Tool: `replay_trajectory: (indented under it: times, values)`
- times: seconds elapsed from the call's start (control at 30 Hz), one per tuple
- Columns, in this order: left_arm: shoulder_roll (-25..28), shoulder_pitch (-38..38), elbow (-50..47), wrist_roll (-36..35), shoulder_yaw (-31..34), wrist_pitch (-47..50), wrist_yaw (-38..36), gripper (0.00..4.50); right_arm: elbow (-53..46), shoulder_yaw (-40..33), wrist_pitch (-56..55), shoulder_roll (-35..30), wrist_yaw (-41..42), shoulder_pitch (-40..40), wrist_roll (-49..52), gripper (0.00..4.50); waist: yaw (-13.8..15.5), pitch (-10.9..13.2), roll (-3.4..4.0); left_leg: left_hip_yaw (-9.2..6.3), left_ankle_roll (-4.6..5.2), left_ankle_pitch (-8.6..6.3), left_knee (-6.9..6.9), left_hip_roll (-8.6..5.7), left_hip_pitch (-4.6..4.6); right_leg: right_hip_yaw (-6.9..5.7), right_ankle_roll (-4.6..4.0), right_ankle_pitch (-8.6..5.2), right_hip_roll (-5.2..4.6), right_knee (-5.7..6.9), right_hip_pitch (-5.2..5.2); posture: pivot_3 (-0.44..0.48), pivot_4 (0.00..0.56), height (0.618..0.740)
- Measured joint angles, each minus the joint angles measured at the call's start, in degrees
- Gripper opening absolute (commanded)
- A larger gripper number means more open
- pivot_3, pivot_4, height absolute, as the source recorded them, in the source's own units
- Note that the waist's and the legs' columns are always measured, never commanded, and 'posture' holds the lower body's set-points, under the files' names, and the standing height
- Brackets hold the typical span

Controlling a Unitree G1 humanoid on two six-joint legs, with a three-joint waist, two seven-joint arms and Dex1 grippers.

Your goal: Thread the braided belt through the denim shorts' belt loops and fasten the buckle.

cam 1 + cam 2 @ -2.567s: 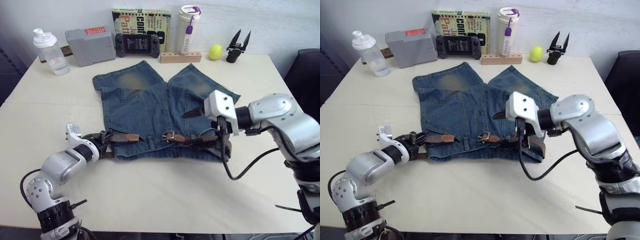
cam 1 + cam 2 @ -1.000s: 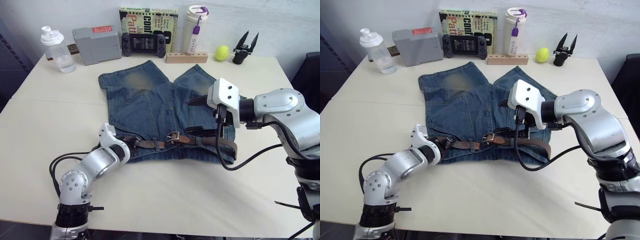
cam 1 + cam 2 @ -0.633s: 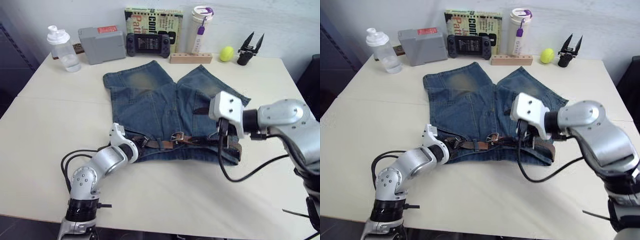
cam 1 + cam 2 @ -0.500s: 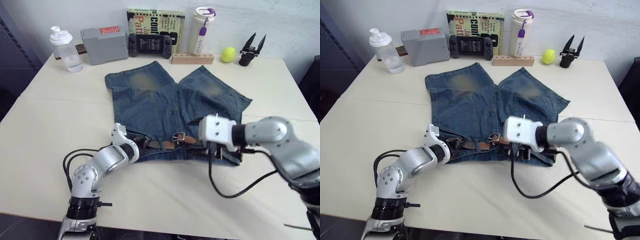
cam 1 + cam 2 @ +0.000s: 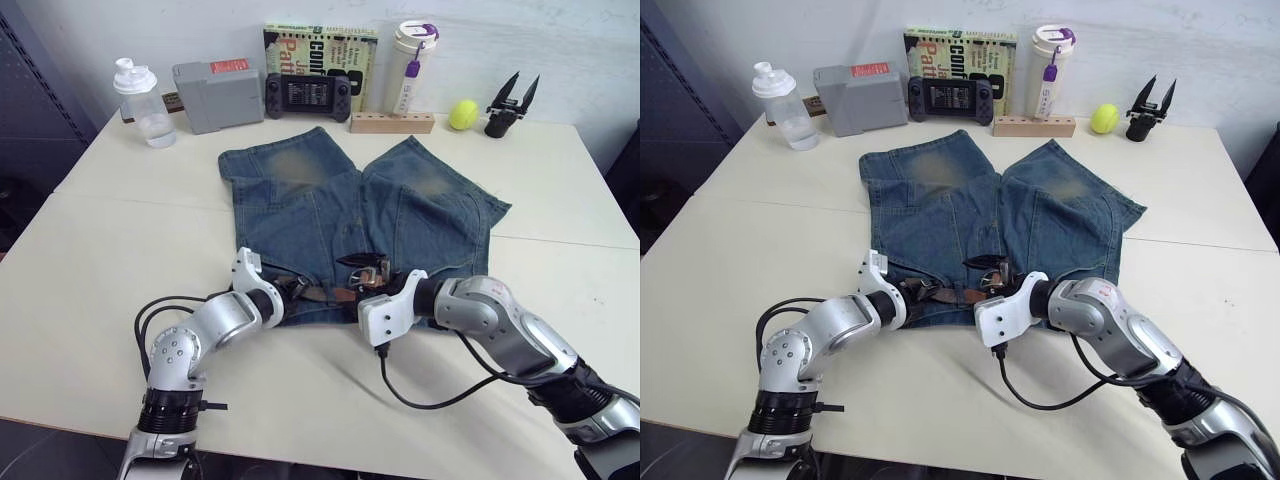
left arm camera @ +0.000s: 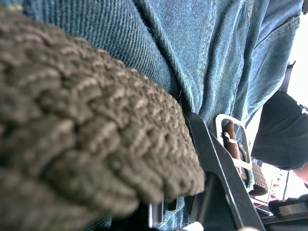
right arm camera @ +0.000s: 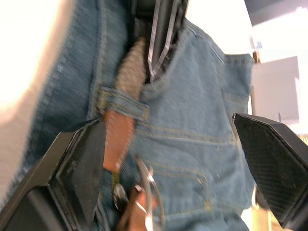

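The denim shorts [image 5: 340, 215] are laid flat on the table [image 5: 90, 250], waistband toward the robot, legs pointing to the back wall. The braided belt [image 5: 318, 292] is seen lying along the waistband, its tan leather tip [image 7: 118, 139] tucked under one of the belt loops [image 7: 122, 103] in the right wrist view. The buckle [image 5: 372, 270] is raised near the middle of the waistband, just beside the right gripper [image 5: 360, 282]. The right gripper is held wide open over the waistband, its two black fingers [image 7: 79, 173] spread well apart with the belt and denim between them, nothing clamped. The left gripper [image 5: 290, 290] is placed at the left part of the waistband; in the left wrist view a thick woven section of the belt [image 6: 82, 134] is seen right against one black finger [image 6: 216, 168], and the gripper appears closed on the belt. Along the back of the table are lined a clear shaker bottle [image 5: 142, 88], a grey box [image 5: 215, 80], a handheld game console [image 5: 308, 92], a book [image 5: 320, 50], a white tumbler [image 5: 412, 55], a wooden block [image 5: 392, 122], a tennis ball [image 5: 462, 113] and a spare black gripper [image 5: 508, 102].
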Motion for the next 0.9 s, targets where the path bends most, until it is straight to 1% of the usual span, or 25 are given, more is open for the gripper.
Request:
replay_trajectory:
  times: [0.23,0.47,0.7,0.9]
  values:
    - [-0.31,0.28,0.03,0.52,0.07,0.11,-0.2,0.0,2.61,-1.59,-3.43,-0.35,0.57,0.4,-0.72,4.48,-0.01,-0.04,0.06,-0.02,0.0,0.0,0.0,-0.01,0.0,-0.01,0.0,0.0,0.0,0.0,0.01,0.0,0.15,0.694]
    - [-0.89,-0.02,0.09,1.53,0.12,0.29,-0.47,0.0,6.31,-1.58,-6.13,0.64,0.56,-0.9,-2.02,4.48,0.02,-0.08,0.14,-0.05,0.01,0.01,0.01,-0.03,0.0,-0.02,0.0,0.0,-0.01,0.0,0.04,0.0,0.15,0.694]
    - [-0.97,-0.02,0.07,1.68,0.17,0.34,-0.47,0.0,7.33,-1.88,-7.06,1.33,0.51,-1.04,-2.23,4.48,0.01,-0.09,0.15,-0.06,0.01,0.01,0.01,-0.02,0.0,-0.02,0.01,0.01,-0.01,0.0,0.04,0.0,0.15,0.694]
    - [-1.0,-0.11,0.08,1.68,0.16,0.81,-0.46,0.0,7.15,-4.67,-6.14,2.52,-0.05,-1.79,-1.63,4.48,0.07,-0.09,0.15,-0.08,0.01,0.01,-0.02,-0.04,-0.02,-0.03,0.01,0.01,-0.02,-0.05,0.03,0.0,0.15,0.694]
